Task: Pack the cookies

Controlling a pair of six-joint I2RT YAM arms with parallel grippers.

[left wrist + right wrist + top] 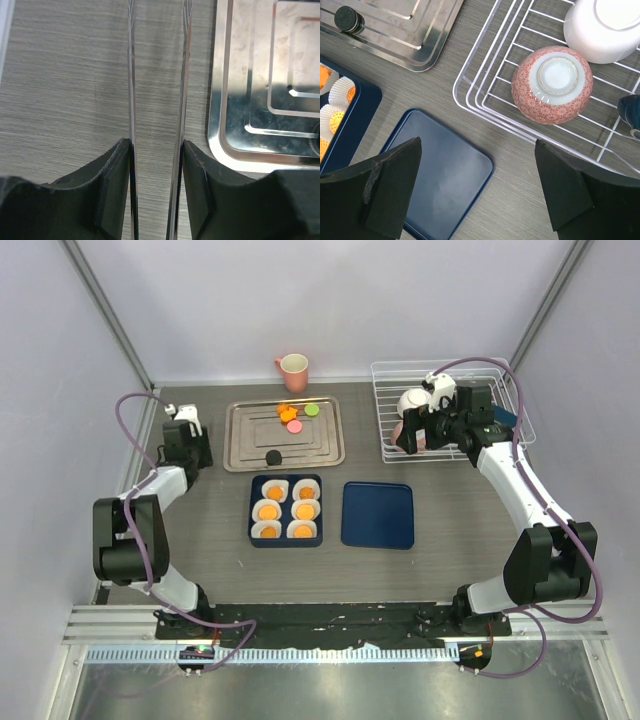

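Observation:
Loose cookies lie on the steel tray [330,445]: a few orange ones [284,412], a pink one [294,426], a green one [312,409] and a black one [272,456]. The black one also shows in the right wrist view [347,19]. The dark blue box [286,538] holds six white cups with orange cookies [269,510]. My left gripper [187,432] is left of the tray, shut on thin metal tongs [131,75] just above the table [60,90]. My right gripper [407,435] is open and empty, above the table between the wire rack and the blue lid [445,175].
A pink mug [293,367] stands behind the tray. The wire rack [510,435] at back right holds an upturned red patterned bowl [552,84], a white bowl [605,25] and a dark blue item [630,112]. The blue lid [378,515] lies right of the box.

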